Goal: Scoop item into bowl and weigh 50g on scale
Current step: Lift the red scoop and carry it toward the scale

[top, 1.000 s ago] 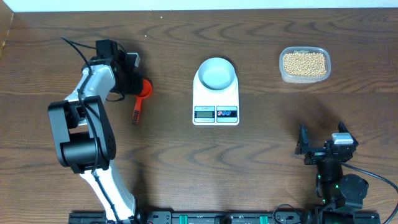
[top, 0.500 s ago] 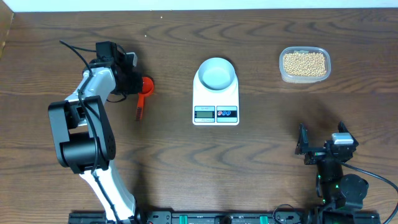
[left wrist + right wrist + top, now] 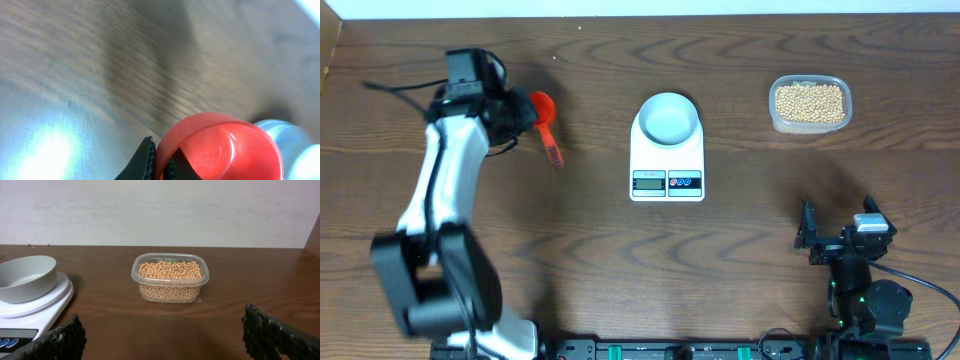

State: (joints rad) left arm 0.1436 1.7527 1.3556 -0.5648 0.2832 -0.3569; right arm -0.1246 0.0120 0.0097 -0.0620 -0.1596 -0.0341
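Your left hand [image 3: 523,108] is clamped on the red scoop [image 3: 542,108]; overhead shows its handle, the wrist view only the cup. Your right hand [image 3: 840,237] is spread wide. The beans [image 3: 809,101] sit in the tub [image 3: 771,105], bowl [image 3: 668,118] on the scale [image 3: 655,160].

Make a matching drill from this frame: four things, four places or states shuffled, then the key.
Things
1. bowl
2. beans
3. red scoop
4. right gripper

Places or states
A. in the clear tub, far right of the table
B. open, holding nothing, at the near right
C. on the scale, mid-table
D. clamped in the left gripper, far left

Pairs: 1-C, 2-A, 3-D, 4-B
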